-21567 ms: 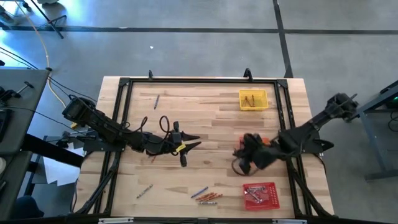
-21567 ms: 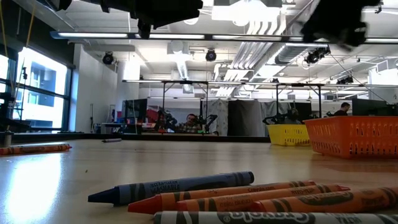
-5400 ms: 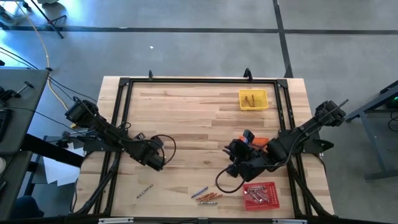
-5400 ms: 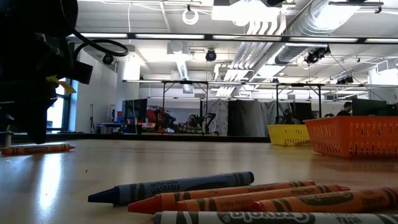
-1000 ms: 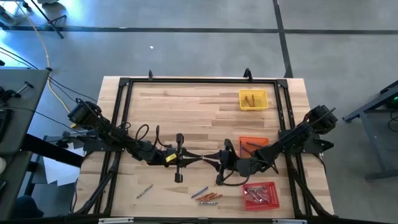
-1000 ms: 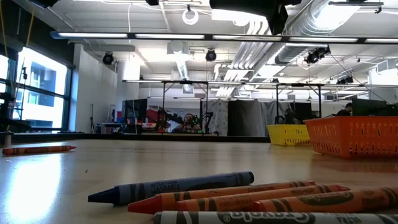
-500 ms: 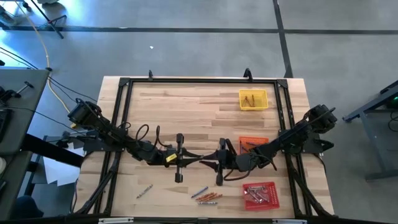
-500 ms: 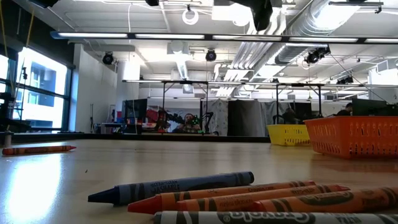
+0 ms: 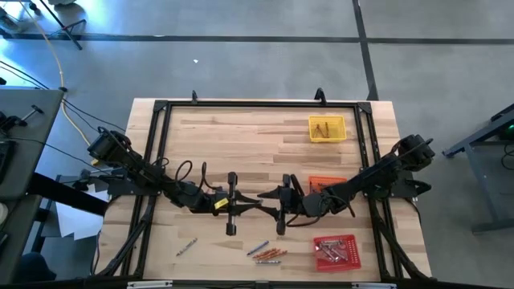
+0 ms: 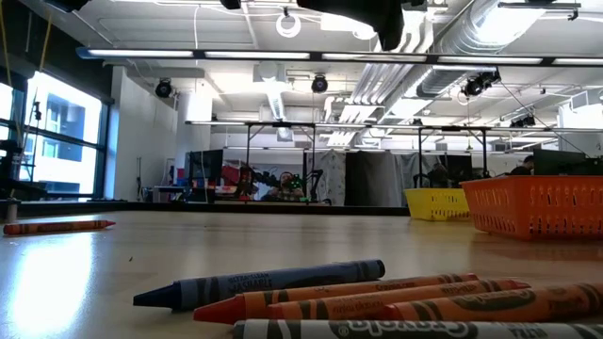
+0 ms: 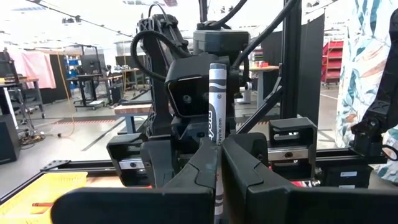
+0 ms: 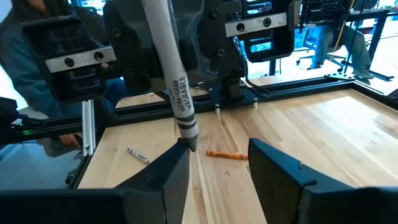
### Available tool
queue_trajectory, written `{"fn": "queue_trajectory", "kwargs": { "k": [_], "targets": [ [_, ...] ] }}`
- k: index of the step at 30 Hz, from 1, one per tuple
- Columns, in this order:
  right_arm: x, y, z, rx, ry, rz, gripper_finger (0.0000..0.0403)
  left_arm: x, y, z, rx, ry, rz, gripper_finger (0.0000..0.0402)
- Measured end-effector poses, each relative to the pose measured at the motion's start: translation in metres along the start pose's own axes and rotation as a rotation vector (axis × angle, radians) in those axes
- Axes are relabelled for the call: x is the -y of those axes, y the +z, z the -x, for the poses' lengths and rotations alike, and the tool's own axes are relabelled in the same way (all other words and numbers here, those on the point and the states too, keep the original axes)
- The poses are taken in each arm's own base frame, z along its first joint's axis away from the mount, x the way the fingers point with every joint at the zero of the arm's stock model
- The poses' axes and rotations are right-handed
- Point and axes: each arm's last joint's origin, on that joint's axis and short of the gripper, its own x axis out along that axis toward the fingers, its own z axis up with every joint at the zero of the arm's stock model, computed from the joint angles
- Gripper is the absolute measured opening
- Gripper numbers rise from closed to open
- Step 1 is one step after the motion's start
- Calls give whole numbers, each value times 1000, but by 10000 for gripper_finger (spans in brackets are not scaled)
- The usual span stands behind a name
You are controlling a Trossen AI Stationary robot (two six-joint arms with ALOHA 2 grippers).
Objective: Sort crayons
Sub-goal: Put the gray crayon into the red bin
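Both arms meet above the middle of the table. My left gripper (image 9: 259, 201) (image 11: 217, 158) is shut on a grey crayon (image 11: 216, 102) that stands upright. My right gripper (image 9: 276, 204) (image 12: 214, 158) faces it, open, with its two fingers on either side of the crayon's lower end (image 12: 188, 138). Loose blue, orange and grey crayons (image 9: 267, 252) (image 10: 311, 292) lie near the front edge. More crayons lie in the yellow tray (image 9: 327, 128) and the red tray (image 9: 336, 250). My left gripper pinches the grey crayon between its two fingers at the wrapped shaft (image 11: 215, 144), well below the top end. The fingers reach level from the table's left and lie across the crayon. The crayon stands upright, lifted clear of the table. My right gripper: I cannot tell whether one finger (image 12: 174, 165) touches the crayon's lower end.
An orange tray (image 9: 325, 185) sits just behind my right arm. A lone grey crayon (image 9: 186, 246) (image 12: 137, 155) lies at the front left, and an orange crayon (image 12: 227, 155) (image 10: 57, 226) lies on the wood farther off. A black frame (image 9: 161, 108) borders the table.
My right gripper has edged a little toward the table's left, closer to my left gripper. My left gripper has moved up and toward the table's front and is now shut, with the grey crayon upright.
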Motion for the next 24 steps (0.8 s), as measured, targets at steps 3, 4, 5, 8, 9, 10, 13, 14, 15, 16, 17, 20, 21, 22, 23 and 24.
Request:
{"fn": "queue_trajectory", "kwargs": {
  "k": [3, 4, 5, 8, 9, 10, 13, 14, 15, 16, 17, 20, 21, 22, 23, 24],
  "targets": [
    [3, 1, -2, 1, -7, -2, 162, 0, 0, 0, 0, 1, -1, 0],
    [3, 1, -2, 0, -6, -5, 162, 0, 0, 0, 0, 1, -1, 0],
    [4, 1, -3, 2, -4, -7, 161, 0, 0, 0, 0, 1, -2, 0],
    [5, 3, -3, 15, -1, -15, 158, 0, 0, 0, 1, 4, -1, 0],
    [5, 3, -3, 20, 1, -15, 157, 0, 0, 0, 1, 3, -2, 0],
    [5, 4, -3, 25, 2, -17, 156, 0, 0, 0, 1, 3, -1, 0],
    [4, 5, -3, 36, 8, -21, 156, 0, 0, 0, 1, 3, 0, 0],
    [4, 5, -3, 38, 11, -23, 156, 0, 0, 0, -3, 3, -1, 0],
    [4, 6, -3, 42, 14, -26, 156, 0, -1, 0, -8, 2, -3, 0],
    [4, 6, -3, 47, 18, -28, 156, 0, -1, 0, -14, 1, -6, 0],
    [4, 6, -3, 49, 19, -26, 155, 0, -2, 0, -18, 0, -5, 0],
    [3, 8, -3, 64, 24, 2, 155, 0, -3, 0, -31, -1, 8, 0],
    [3, 9, -3, 71, 26, 2, 155, 0, -4, 0, -35, -1, 7, 0],
    [3, 9, -3, 75, 27, 0, 155, -1, -4, -1, -37, 0, 6, 0],
    [3, 9, -3, 76, 27, 0, 155, -1, -4, -1, -38, 0, 6, 0],
    [3, 9, -3, 75, 26, 0, 155, -2, -4, -1, -38, 2, 6, 0]
  ]
}}
